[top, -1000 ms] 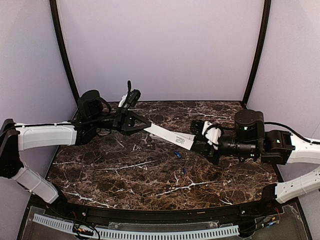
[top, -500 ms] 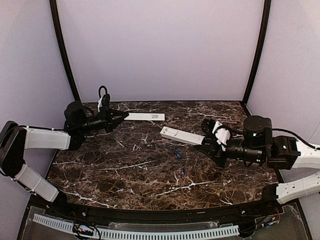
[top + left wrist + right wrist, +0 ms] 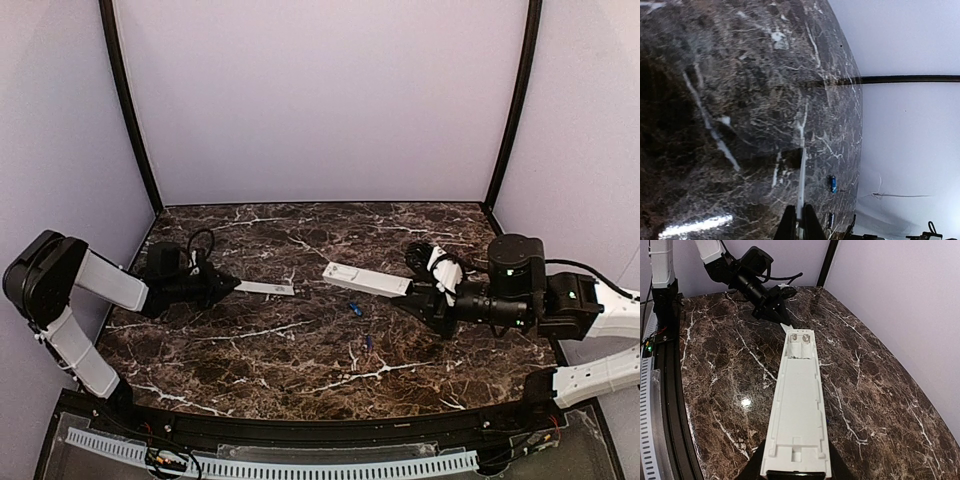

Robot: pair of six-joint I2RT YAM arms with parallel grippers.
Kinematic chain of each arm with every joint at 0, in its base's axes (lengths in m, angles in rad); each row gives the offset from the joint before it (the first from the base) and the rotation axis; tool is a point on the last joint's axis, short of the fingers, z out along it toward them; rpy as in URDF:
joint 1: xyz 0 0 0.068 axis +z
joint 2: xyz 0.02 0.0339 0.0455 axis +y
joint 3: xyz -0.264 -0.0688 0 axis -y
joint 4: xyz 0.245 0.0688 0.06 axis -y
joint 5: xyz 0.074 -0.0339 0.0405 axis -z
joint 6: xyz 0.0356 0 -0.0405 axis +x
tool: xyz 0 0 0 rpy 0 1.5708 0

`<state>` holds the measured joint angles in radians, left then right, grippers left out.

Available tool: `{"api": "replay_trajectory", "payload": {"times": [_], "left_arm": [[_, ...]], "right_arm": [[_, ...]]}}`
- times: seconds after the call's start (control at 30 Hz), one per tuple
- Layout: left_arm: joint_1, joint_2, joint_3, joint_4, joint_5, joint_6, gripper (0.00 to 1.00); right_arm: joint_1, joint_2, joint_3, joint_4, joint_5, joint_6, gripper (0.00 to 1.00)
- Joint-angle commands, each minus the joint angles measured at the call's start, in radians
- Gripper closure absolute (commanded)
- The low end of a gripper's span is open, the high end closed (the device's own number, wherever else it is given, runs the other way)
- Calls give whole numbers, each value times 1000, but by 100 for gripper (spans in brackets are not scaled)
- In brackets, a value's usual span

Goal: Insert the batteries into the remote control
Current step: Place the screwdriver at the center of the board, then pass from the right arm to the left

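The remote control (image 3: 365, 280) is a long white body held above the marble, its back open and the empty battery bay (image 3: 801, 342) at its far end. My right gripper (image 3: 412, 292) is shut on its near end (image 3: 797, 472). A thin white cover strip (image 3: 265, 288) sits low over the table at the left, and my left gripper (image 3: 230, 286) is shut on its end; it shows edge-on (image 3: 801, 175) between the jaws (image 3: 799, 215). Two small blue batteries (image 3: 354, 308) (image 3: 368, 342) lie loose on the table below the remote. One of them (image 3: 833, 183) shows right of the strip.
The dark marble table (image 3: 300, 370) is walled by lilac panels at the back and sides, with black posts in the corners. A black rail and a white cable chain (image 3: 270, 465) run along the near edge. The left arm (image 3: 752, 277) shows beyond the remote's far end.
The left gripper has carried the white cover strip away from the remote, leftward and down towards the table. The right gripper has drawn the remote slightly right, its grip unchanged.
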<state>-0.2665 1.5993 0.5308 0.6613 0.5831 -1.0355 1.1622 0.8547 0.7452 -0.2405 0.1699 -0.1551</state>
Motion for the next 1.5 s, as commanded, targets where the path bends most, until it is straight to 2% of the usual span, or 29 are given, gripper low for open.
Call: {"api": "replay_trajectory", "payload": {"times": [0.0,0.03,0.2,0.37,0.5,0.57,0.63,0.7,0.83,0.9,0.97,1.07,1.2,1.3,1.47], "left_arm": [[17,101,-31,80,-6,-14,97],[18,113,-33,96,-5,-18,95],[32,132,-45,83,-25,11,67],[42,67,-28,-107,-86,95,46],[47,-78,19,-351,-197,264,19],[46,-202,54,-450,-233,345,10],[41,-299,92,-499,-209,428,2],[14,-385,132,-541,-154,525,2],[-145,-522,236,-707,-34,772,1],[-230,-595,243,-734,32,859,1],[-307,-666,227,-737,74,927,1],[-344,-707,239,-786,132,988,3],[-418,-701,269,-812,138,1058,7],[-514,-654,322,-860,107,1139,8],[-666,-545,425,-985,-69,1306,11]], "right_arm": [[-1,0,10,25,-23,12,100],[-1,-4,11,23,-32,12,100],[-1,-22,11,21,-42,15,100],[-2,-18,19,9,-47,18,100],[-1,-19,29,-11,-77,16,100],[-1,-23,29,-12,-104,13,100],[-2,-22,30,-14,-147,8,99],[-2,-12,36,-19,-187,3,99],[-1,29,67,-40,-277,-11,99],[-2,51,85,-50,-316,-18,100],[-1,71,102,-59,-352,-22,100],[-2,90,123,-67,-391,-25,100],[-2,94,134,-69,-407,-26,100],[-1,105,140,-74,-412,-25,100],[-2,121,142,-78,-436,-22,100]]}}
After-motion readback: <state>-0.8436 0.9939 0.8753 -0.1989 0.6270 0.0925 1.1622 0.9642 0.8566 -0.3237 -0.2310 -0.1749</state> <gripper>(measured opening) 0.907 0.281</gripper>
